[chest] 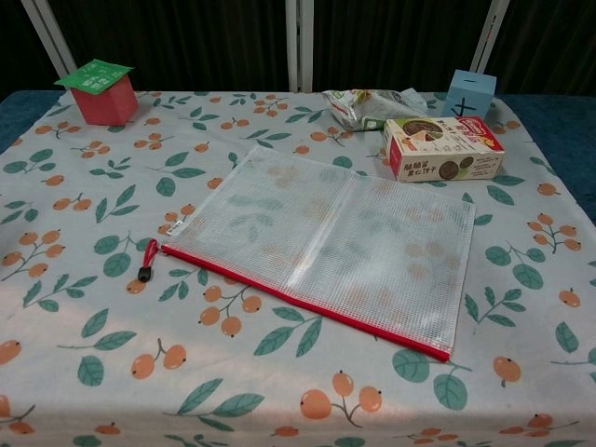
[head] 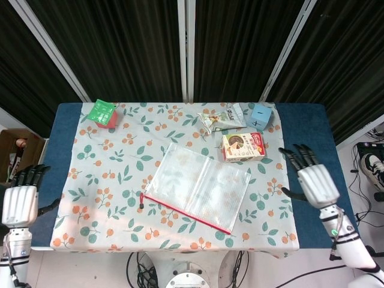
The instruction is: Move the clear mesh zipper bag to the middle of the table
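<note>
The clear mesh zipper bag lies flat and unfolded on the floral tablecloth near the middle of the table, its red zipper edge toward the front. My right hand hovers open beyond the cloth's right edge, well apart from the bag. My left hand hangs open off the table's left side. Neither hand appears in the chest view.
A biscuit box sits just behind the bag's right corner. A snack packet and a blue cube lie at the back right. A red and green carton stands back left.
</note>
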Robot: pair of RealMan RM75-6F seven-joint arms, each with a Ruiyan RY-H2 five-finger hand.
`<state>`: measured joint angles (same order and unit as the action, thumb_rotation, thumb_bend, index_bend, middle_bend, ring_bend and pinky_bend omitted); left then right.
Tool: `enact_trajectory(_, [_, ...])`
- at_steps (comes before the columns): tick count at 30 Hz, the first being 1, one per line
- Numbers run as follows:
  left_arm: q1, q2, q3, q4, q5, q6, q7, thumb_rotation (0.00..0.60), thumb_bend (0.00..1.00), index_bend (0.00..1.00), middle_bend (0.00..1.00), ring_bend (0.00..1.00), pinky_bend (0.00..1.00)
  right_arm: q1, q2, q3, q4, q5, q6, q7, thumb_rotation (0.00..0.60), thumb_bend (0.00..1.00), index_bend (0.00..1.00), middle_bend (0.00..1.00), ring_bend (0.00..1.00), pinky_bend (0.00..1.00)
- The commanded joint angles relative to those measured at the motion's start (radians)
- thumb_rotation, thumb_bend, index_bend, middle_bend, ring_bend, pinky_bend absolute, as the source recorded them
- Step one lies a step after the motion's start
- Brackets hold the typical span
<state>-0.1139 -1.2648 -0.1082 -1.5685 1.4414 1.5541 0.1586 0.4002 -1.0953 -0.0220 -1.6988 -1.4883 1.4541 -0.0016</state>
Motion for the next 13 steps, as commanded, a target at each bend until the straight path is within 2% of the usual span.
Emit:
enact_trajectory(1, [0.038,0.023,0.041,-0.008,0.029,0.027,-0.043,0.600,0.05,0.22,0.18,0.13,0.17,-0.151,-0.050,-0.024,0.125,-0.070,0.162,0.082,0.600,0.08,0.06,0.14,0.01,0.00])
enact_trajectory(7, [0.096,0.043,0.097,-0.048,0.040,0.050,-0.037,0.600,0.05,0.22,0.16,0.12,0.17,-0.240,-0.076,-0.051,0.226,-0.087,0.220,0.205,0.600,0.08,0.06,0.13,0.00,0.00])
enact_trajectory(13, [0.131,0.037,0.124,-0.053,0.048,0.067,-0.025,0.600,0.05,0.22,0.16,0.12,0.17,-0.258,-0.090,-0.048,0.278,-0.095,0.194,0.263,0.600,0.08,0.06,0.13,0.00,0.00])
